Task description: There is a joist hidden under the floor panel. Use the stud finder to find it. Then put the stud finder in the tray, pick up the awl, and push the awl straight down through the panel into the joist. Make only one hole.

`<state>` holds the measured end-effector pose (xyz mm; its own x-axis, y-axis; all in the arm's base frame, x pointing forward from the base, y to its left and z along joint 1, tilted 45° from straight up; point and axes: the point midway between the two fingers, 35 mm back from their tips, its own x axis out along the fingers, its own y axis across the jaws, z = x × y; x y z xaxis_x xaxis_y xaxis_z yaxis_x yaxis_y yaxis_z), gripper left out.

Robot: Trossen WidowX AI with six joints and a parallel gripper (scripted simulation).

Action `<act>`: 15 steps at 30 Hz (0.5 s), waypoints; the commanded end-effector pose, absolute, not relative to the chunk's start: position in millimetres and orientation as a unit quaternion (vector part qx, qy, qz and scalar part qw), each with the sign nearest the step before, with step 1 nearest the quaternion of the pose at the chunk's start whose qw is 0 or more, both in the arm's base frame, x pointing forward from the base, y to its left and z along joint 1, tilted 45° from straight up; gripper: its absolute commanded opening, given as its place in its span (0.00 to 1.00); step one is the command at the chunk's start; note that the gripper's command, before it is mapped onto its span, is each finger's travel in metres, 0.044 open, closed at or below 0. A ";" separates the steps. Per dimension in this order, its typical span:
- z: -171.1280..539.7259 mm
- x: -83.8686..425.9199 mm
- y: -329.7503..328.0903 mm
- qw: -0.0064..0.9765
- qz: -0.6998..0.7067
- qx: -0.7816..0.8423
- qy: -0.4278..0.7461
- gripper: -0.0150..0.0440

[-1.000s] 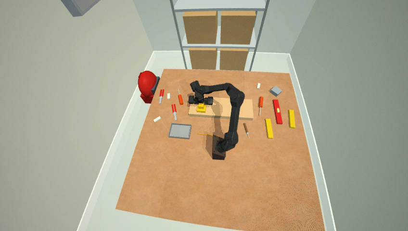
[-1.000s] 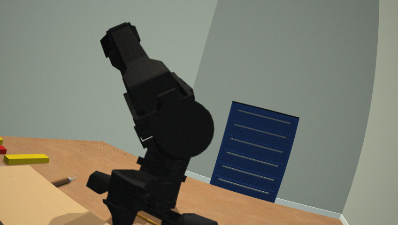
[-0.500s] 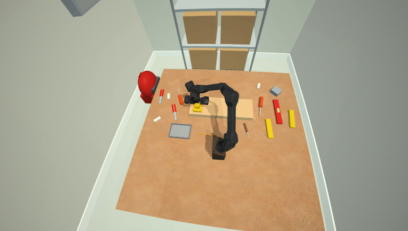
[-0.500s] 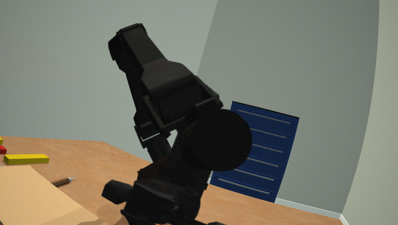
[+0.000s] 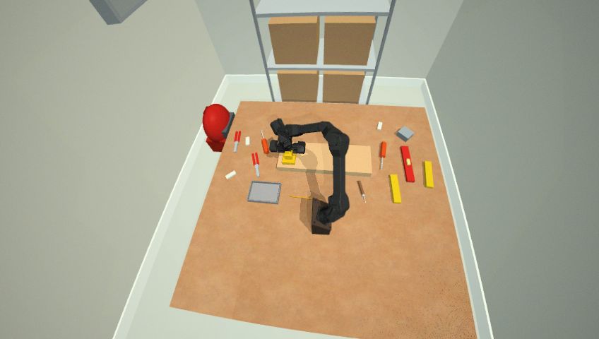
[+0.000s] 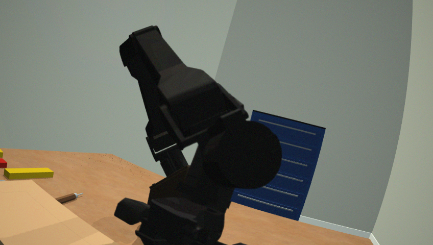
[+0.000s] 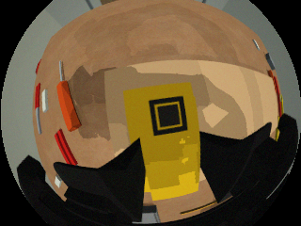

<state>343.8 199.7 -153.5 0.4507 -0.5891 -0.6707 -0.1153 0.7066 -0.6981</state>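
Note:
My gripper [image 5: 287,152] [image 7: 166,137] is shut on the yellow stud finder [image 5: 288,159] [image 7: 165,155], over the left end of the pale floor panel [image 5: 350,159] [image 6: 24,209] [image 7: 188,71]. The stud finder's square screen is dark in the wrist view. I cannot tell whether its base touches the panel. The grey tray [image 5: 264,192] lies front left of the panel, with nothing in it. The awl [image 5: 361,191] [image 6: 67,197], with a brown handle and metal tip, lies in front of the panel's right part. The fingertips and stud finder are not visible in the exterior view.
An orange screwdriver [image 5: 265,145] [image 7: 70,105] and red-handled pliers [image 5: 255,159] lie left of the panel. A pencil [image 5: 299,196] lies by the arm's base. Another screwdriver [image 5: 383,150], a red level [image 5: 407,163] and a yellow bar [image 5: 395,188] are at the right.

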 end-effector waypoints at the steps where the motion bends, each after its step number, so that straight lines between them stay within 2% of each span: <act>1: -152.0 344.1 197.4 0.776 -0.153 -0.351 0.502 0.25; 15: -131.4 347.7 175.6 0.775 -0.153 -0.351 0.502 0.25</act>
<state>344.9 185.2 -139.6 0.4494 -0.5829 -0.6769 -0.1225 0.7104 -0.6931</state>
